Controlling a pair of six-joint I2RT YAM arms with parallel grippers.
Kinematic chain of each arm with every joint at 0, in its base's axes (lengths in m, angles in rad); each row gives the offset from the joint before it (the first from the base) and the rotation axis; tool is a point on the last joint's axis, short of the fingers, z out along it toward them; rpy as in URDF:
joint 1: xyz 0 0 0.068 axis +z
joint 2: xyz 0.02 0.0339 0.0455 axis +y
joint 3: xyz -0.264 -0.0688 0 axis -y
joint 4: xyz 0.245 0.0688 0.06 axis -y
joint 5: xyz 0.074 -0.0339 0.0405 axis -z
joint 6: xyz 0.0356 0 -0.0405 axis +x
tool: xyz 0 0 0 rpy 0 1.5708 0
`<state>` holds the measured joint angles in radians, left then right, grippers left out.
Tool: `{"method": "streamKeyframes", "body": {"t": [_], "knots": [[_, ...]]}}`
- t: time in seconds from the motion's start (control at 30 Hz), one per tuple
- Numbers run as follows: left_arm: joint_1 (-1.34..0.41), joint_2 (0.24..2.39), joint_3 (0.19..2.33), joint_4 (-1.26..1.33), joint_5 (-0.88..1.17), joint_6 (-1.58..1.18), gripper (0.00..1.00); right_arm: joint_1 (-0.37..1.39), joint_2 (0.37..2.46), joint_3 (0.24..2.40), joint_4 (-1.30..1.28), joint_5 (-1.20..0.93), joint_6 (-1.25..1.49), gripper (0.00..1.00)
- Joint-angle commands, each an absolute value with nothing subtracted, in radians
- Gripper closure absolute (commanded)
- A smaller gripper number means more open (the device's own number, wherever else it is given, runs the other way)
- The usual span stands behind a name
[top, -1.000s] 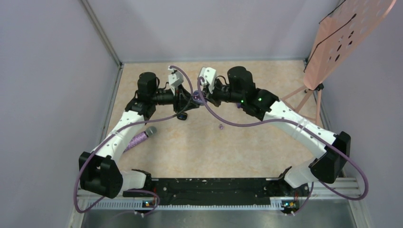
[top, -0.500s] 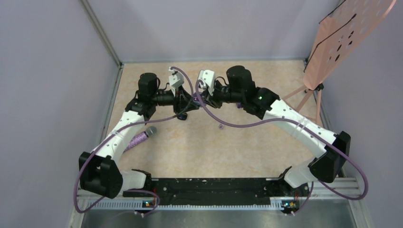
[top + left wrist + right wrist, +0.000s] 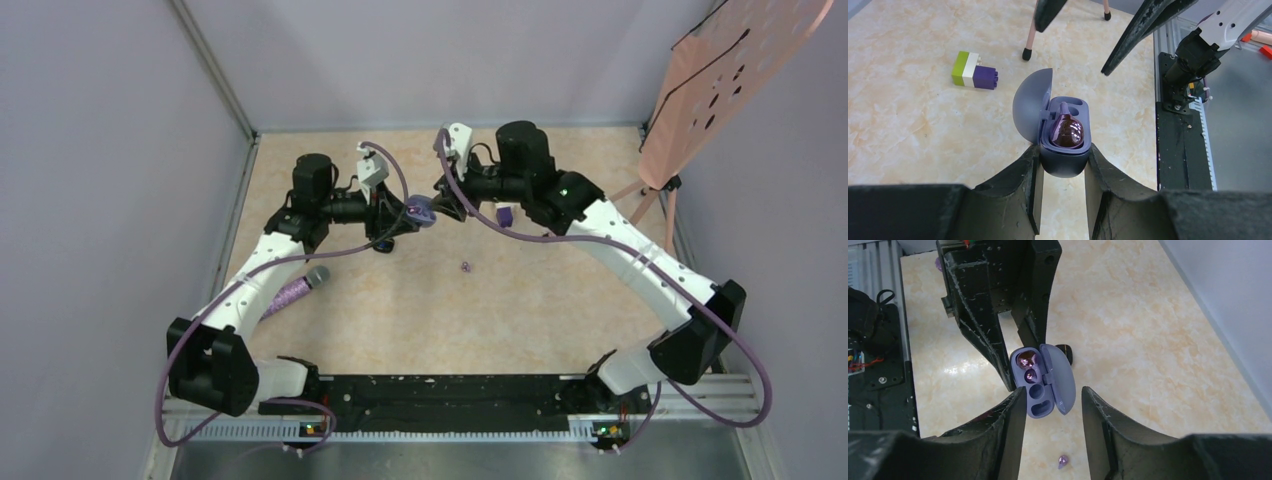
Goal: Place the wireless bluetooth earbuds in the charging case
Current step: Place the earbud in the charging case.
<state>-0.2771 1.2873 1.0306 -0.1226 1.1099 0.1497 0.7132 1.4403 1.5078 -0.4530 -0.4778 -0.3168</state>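
Observation:
My left gripper point(image 3: 1063, 152) point(image 3: 405, 212) is shut on the lower body of the purple-grey charging case point(image 3: 1065, 142) point(image 3: 421, 211) and holds it above the table with the lid open. One glossy purple earbud point(image 3: 1067, 132) point(image 3: 1027, 366) sits in a slot of the case; the slot beside it point(image 3: 1039, 400) is empty. A second purple earbud point(image 3: 465, 266) point(image 3: 1063, 461) lies on the table, below the case. My right gripper point(image 3: 1053, 392) point(image 3: 445, 200) hangs open just right of the case, with nothing between its fingers.
A green, white and purple block point(image 3: 973, 71) point(image 3: 505, 215) lies on the table under the right arm. A small black object point(image 3: 1066, 352) rests beyond the case. A purple microphone point(image 3: 297, 290) lies at the left, and a pink stand point(image 3: 720, 80) is at the back right.
My right gripper has opened and drawn back to the right, away from the case. The left gripper and the case have stayed put.

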Motion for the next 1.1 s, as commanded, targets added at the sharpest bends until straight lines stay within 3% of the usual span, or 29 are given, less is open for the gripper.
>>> {"method": "streamKeyframes", "body": {"t": [0.0, 0.13, 1.07], "knots": [[-0.283, 1.287, 1.062, -0.087, 1.125, 0.166, 1.0, 0.717, 1.474, 1.551, -0.374, -0.484, -0.163, 0.53], [-0.287, 1.285, 1.06, -0.087, 1.129, 0.169, 1.0, 0.718, 1.491, 1.558, -0.355, -0.498, -0.097, 0.49], [-0.296, 1.286, 1.058, -0.089, 1.129, 0.185, 1.0, 0.718, 1.566, 1.595, -0.362, -0.528, -0.075, 0.48]]}}
